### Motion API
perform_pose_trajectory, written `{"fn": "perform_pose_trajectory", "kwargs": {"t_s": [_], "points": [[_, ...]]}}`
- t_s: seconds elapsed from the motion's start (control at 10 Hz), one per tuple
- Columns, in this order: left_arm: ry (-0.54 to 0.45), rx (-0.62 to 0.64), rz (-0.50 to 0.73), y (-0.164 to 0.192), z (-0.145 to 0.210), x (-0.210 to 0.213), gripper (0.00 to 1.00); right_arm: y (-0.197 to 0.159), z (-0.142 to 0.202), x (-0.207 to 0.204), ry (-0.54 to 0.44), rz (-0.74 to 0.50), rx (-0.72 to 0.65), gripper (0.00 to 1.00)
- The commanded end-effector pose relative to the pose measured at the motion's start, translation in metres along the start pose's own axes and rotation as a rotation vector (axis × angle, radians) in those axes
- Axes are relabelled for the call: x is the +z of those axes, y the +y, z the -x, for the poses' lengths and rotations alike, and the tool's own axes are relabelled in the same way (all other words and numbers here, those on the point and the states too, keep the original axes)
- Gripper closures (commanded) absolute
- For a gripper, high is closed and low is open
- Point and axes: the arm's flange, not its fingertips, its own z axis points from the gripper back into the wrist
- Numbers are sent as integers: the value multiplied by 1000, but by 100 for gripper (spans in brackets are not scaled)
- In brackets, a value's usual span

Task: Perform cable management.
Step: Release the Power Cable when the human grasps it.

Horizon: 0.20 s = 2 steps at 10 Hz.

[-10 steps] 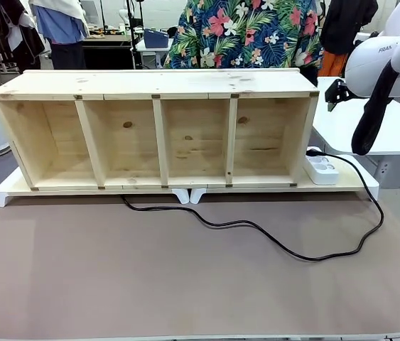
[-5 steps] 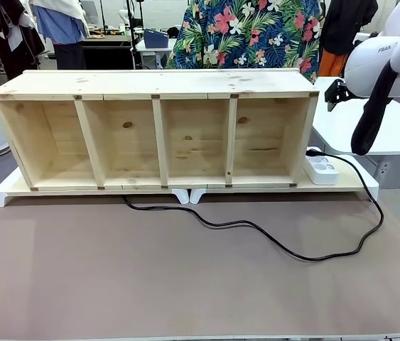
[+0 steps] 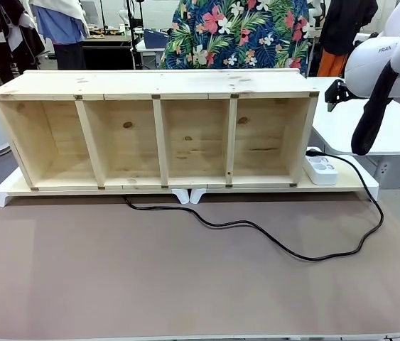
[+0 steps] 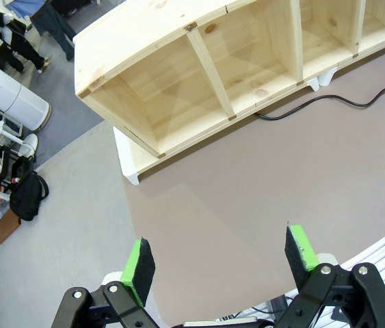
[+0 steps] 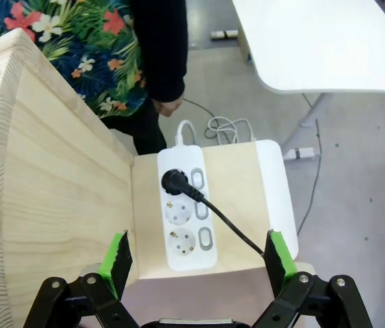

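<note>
Grey floor (image 5: 356, 178) around a white side table (image 5: 329, 41); a white cylindrical bin (image 4: 16, 102) stands by cluttered racks.

Robot lab: white worktables (image 3: 391, 128)

Both pincers stand wide open, holding nothing.
Your left pincer (image 4: 221, 263) hangs high, its green pads (image 4: 138, 262) spread well apart. Your right pincer (image 5: 197, 263) slants downward, fingers (image 5: 280, 258) equally wide, while the right arm (image 3: 388, 60) stays raised at the right side.
</note>
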Motion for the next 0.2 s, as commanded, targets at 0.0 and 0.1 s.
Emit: {"fn": "perform_pose_trajectory", "kwargs": {"t_s": [0.0, 0.1], "points": [[-10, -3, 3, 1, -1, -1, 0, 0, 0, -1, 3, 0, -5, 0], [-10, -3, 3, 1, -1, -1, 0, 0, 0, -1, 3, 0, -5, 0]]}}
